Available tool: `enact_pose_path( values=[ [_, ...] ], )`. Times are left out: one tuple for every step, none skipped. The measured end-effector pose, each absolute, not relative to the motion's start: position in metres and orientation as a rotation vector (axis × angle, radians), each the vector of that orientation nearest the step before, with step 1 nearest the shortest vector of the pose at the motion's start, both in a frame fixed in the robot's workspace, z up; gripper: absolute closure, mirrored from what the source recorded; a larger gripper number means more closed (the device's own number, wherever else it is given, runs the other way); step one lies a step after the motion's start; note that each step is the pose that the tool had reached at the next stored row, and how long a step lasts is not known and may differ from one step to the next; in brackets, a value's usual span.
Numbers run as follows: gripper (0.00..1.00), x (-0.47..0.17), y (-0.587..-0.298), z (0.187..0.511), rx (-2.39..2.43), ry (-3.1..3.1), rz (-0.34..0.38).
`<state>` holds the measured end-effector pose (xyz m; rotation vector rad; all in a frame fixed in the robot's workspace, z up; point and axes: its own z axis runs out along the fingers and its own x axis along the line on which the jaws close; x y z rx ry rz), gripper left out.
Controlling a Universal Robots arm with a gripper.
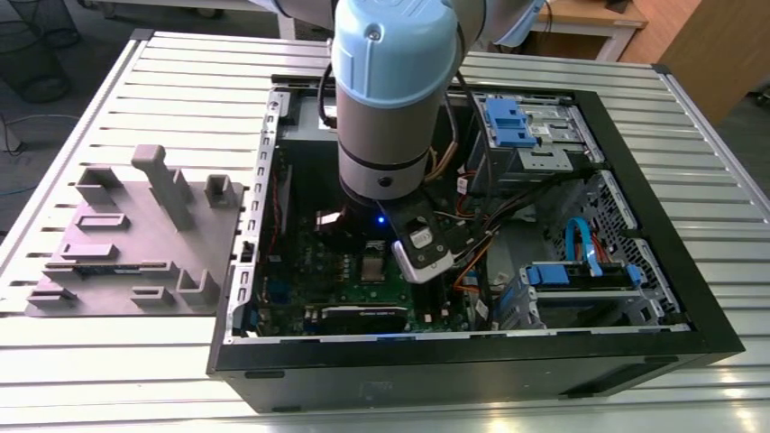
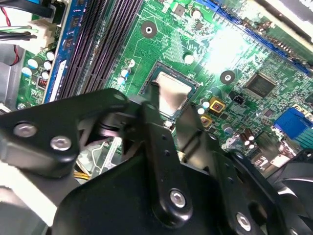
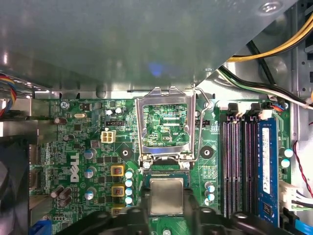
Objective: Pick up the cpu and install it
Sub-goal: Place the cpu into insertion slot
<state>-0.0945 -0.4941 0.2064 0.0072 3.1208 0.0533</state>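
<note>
Table (image 1: 121, 397): ribbed aluminium slats, pale grey. It carries two things.

Case (image 1: 481, 365): black sheet-steel PC tower on its side, open panel up, toward the table's edge on the exterior view's right. Blue plastic drive latches (image 1: 511, 122) sit along its far wall.

Tray (image 1: 132, 244): matte grey moulding with stepped pockets and upright posts. It lies by the table's edge on the exterior view's left, just beside the case wall.

Arm (image 1: 385, 108): smooth silver-grey tube with a pale blue cap, coming straight down through the case opening. The case walls ring it on all sides, with loose cables close on the exterior view's right.

Motherboard (image 3: 83, 147): glossy green, flat on the case floor, with white silk-screen print that is not transcribed here.

Memory slots (image 3: 237, 166): long black ribbed slots near one board edge, well apart from the socket. A blue stick (image 3: 266, 161) sits in the outermost one.

Socket frame (image 3: 142, 127): bright stamped steel with a hollow centre, swung open and lying back from the socket, its wire lever beside it.

Capacitors (image 3: 128, 183): a row of small silver-blue cans just beside the socket edge, so room is tight there.

Cpu (image 3: 166, 196): flat square with a brushed silvery lid, at the socket directly below the frame hinge. Whether it is fully seated or a hair above cannot be told.

Gripper (image 2: 171, 105): black anodised linkage with bright screw heads. In both wrist views its fingers (image 2: 152, 98) are still closing toward two opposite edges of the cpu.
</note>
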Motion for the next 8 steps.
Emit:
enact_pose_path(
  values=[
    [0.64, -0.0945, -0.4941, 0.2065, 0.007, 3.121, 0.053],
    [0.64, -0.0945, -0.4941, 0.2066, 0.007, 3.121, 0.053],
    [0.70, -0.0945, -0.4941, 0.2066, 0.007, 3.121, 0.053],
    [0.76, -0.0945, -0.4941, 0.2067, 0.007, 3.121, 0.053],
    [0.76, -0.0945, -0.4941, 0.2068, 0.007, 3.121, 0.053],
    [0.82, -0.0945, -0.4941, 0.2069, 0.007, 3.121, 0.053],
    [0.88, -0.0945, -0.4941, 0.2070, 0.007, 3.121, 0.053],
    [0.88, -0.0945, -0.4941, 0.2071, 0.007, 3.121, 0.053]
  ],
)
